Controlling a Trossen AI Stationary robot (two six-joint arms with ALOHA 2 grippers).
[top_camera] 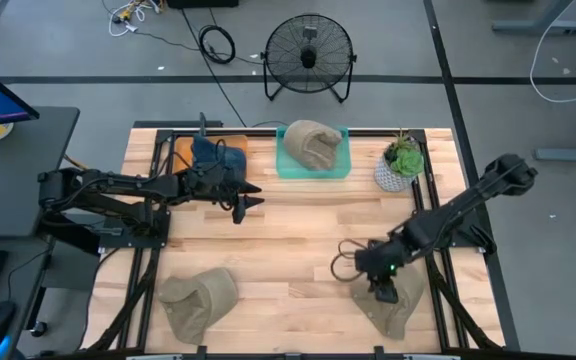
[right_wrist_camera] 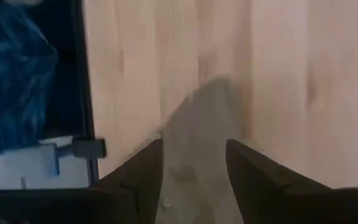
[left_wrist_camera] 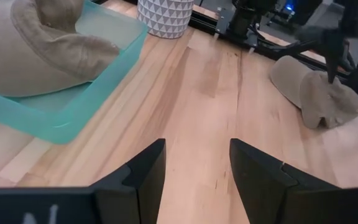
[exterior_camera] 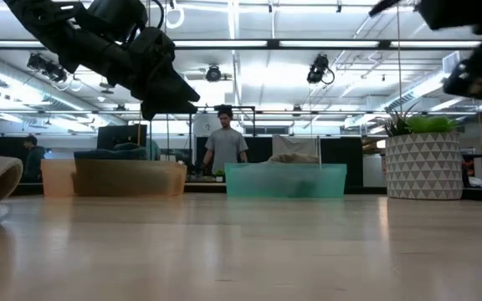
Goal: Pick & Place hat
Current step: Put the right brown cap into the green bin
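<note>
Three tan hats and a blue one show. One tan hat (top_camera: 396, 308) lies on the table near the near-right corner, also in the left wrist view (left_wrist_camera: 316, 87). My right gripper (top_camera: 382, 287) is still above it, open, with nothing between its fingers. A second tan hat (top_camera: 200, 300) rests near the near-left corner. A third (top_camera: 311, 145) sits in the teal bin (top_camera: 338, 168). The blue hat (top_camera: 216, 155) sits in the orange bin (top_camera: 181, 150). My left gripper (top_camera: 251, 203) hangs open above bare wood (left_wrist_camera: 197, 168). My right gripper comes at the near-right hat from above, pointing down, with no cloth between its fingers yet. I cannot tell whether the fingers touch the hat. The hat lies on the table.
A white patterned plant pot (top_camera: 400, 166) stands to the right of the teal bin at the far edge. A floor fan (top_camera: 310, 55) stands beyond the table. The middle of the table (top_camera: 298, 230) is bare wood. A person (exterior_camera: 224, 146) stands in the room behind.
</note>
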